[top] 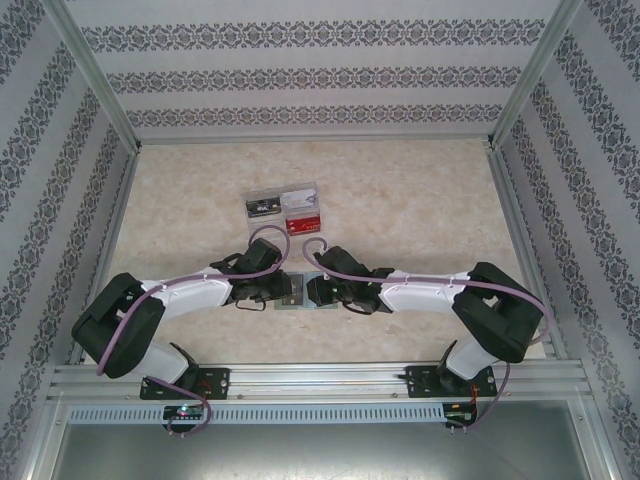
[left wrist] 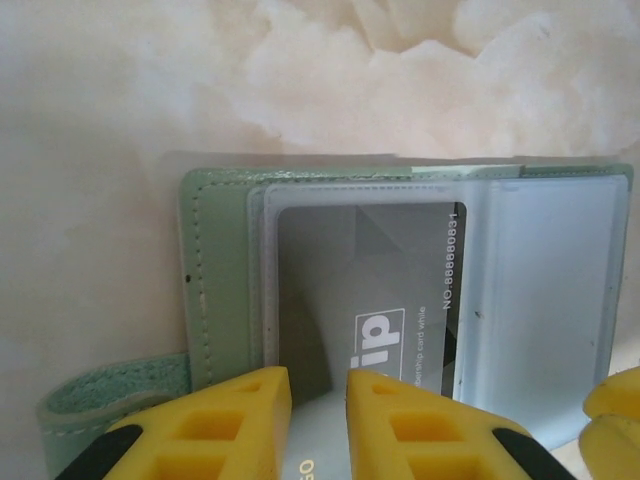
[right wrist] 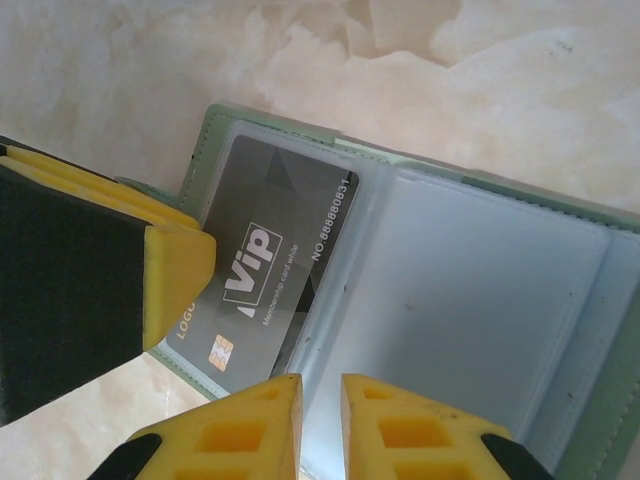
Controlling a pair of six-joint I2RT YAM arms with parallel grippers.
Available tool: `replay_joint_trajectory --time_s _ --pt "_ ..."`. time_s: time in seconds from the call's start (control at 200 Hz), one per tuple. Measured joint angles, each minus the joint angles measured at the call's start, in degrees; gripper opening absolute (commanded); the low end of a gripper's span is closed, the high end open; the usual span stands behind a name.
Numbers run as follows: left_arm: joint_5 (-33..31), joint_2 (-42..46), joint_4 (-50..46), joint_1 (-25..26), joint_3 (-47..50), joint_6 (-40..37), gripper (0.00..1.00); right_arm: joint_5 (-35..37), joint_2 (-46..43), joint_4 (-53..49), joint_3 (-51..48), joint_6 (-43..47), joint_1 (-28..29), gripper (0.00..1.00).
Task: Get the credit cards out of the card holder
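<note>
Marbled tabletop (top: 420,200), card holder (right wrist: 480,300) w/ grey VIP card (right wrist: 270,250) (chip (right wrist: 221,350): rt wrist); L fingers (left wrist: 215,425), R fingers (right wrist: 410,425) near-shut, grip unclear.

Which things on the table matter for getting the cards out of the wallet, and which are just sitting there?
For the job: card holder, lying open; grey VIP card in its pocket.
Just lying about: clear plastic box farther back, contents unclear.

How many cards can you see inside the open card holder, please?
1. A grey VIP card sits in the card holder, in the pocket at the left of both wrist views. The other pocket shows none, though more may be hidden behind.
</note>
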State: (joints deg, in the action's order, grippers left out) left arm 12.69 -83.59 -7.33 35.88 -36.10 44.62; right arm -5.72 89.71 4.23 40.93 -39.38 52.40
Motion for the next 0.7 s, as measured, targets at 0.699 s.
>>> replay_joint_trajectory --time_s 0.699 --pt "1.9 -0.7 2.0 0.0 0.0 0.0 0.22 -5.0 4.3 5.0 0.3 -6.5 -1.1 0.20"
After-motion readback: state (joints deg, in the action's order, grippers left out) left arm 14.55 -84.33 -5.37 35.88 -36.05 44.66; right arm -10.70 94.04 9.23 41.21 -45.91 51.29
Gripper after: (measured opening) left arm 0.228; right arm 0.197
